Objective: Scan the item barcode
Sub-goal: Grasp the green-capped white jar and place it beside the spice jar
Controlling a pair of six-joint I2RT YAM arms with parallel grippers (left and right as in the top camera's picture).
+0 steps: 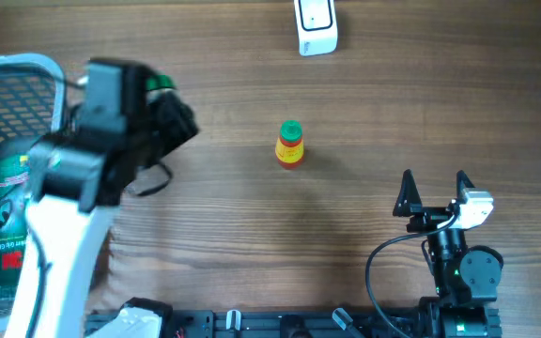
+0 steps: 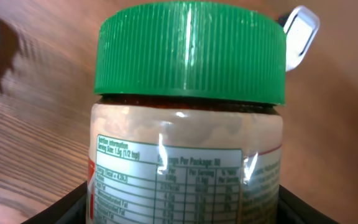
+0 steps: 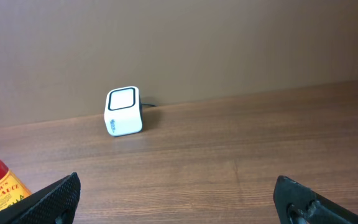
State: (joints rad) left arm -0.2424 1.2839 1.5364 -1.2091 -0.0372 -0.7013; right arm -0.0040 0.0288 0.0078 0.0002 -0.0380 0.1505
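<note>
From overhead, we are seeing the left gripper holding the jar over the left part of the table, just beside the plastic basket, where a green packet is lying. The scanner is sitting at the far edge, well apart from the jar. A small sauce bottle is standing upright between them. The right gripper is waiting near the front edge, spread wide around nothing.

In the left wrist view, the jar's ribbed green lid is filling the top and the nutrition panel is facing us. The dark fingers are pinching the body low on both sides. We are judging it rigid and fairly weighty (the glossy label is probably slippery), so a hold across the body below the lid suits it. No barcode is showing on this face.

In the right wrist view, the wood-grain tabletop is running back to a plain brown wall, and open room is lying around the scanner.
</note>
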